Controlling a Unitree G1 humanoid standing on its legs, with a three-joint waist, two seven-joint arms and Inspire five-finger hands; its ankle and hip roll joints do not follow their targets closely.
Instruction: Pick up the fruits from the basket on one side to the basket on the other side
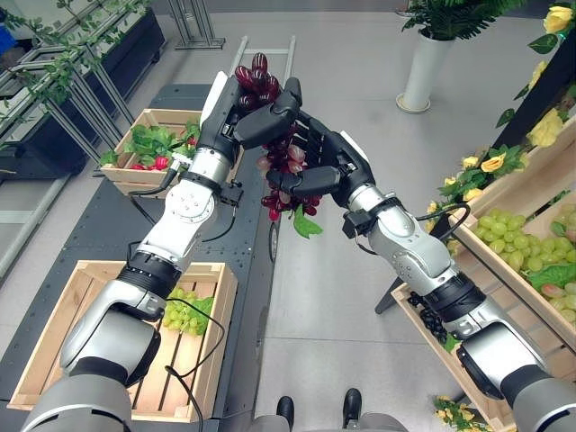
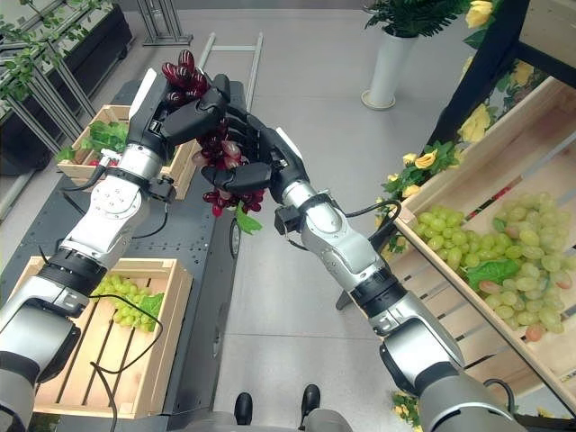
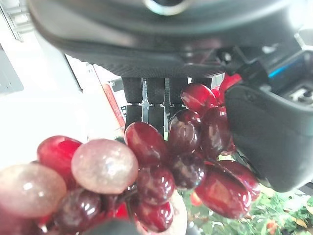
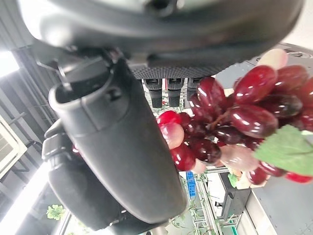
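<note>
A bunch of red grapes (image 1: 286,160) with a green leaf hangs in mid-air between the two sides, held by my left hand. My left hand (image 1: 256,115) is curled round its upper part, and a few grapes stick out above the fingers. My right hand (image 1: 321,173) is open around the lower part from the other side, thumb under the cluster. The left wrist view shows the red grapes (image 3: 188,161) pressed between fingers and thumb (image 3: 269,137). In the right wrist view the grapes (image 4: 244,112) lie past the thumb (image 4: 112,147).
A wooden crate (image 1: 63,324) at my lower left holds green grapes (image 1: 184,310). A farther crate (image 1: 144,121) holds leafy greens and red fruit. On the right, a sloped wooden shelf crate (image 1: 486,265) holds many green grapes (image 1: 517,238). Bare floor lies between.
</note>
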